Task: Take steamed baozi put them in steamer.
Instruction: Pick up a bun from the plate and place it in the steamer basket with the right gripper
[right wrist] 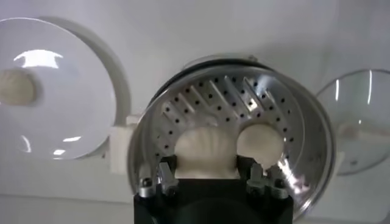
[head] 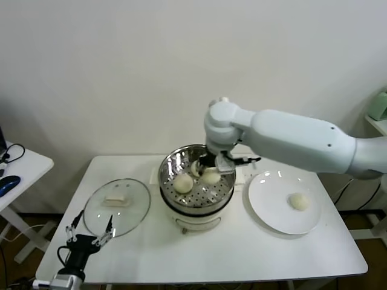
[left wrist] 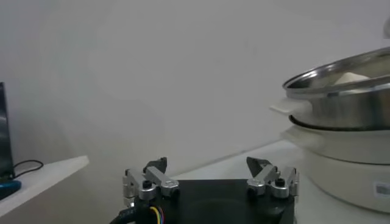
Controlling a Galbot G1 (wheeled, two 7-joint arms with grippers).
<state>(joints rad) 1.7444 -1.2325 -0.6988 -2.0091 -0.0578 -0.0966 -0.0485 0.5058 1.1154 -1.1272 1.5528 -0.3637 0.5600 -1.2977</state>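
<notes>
Steamed baozi, small round cream-white dough buns, are spread between steamer and plate. Taking the round shiny stainless-steel steamer (head: 196, 181) with its perforated floor as the landmark: far to its left and nearer the robot, the left gripper (head: 91, 232) hangs idle over the near left part of the white table (head: 242, 254), its fingers spread wide with nothing between them. Just left of the steamer lies a flat round glass lid (head: 117, 206) with a pale rectangular knob. Inside the steamer are three baozi, one (head: 183, 182) on the left, one behind and one (head: 210, 176) on the right. The right gripper (right wrist: 210, 172) reaches down into the basket with its fingers flanking the right-hand bun, widely parted around it. Right of the steamer, a round white plate (head: 269, 211) holds one more baozi (head: 298, 201)
</notes>
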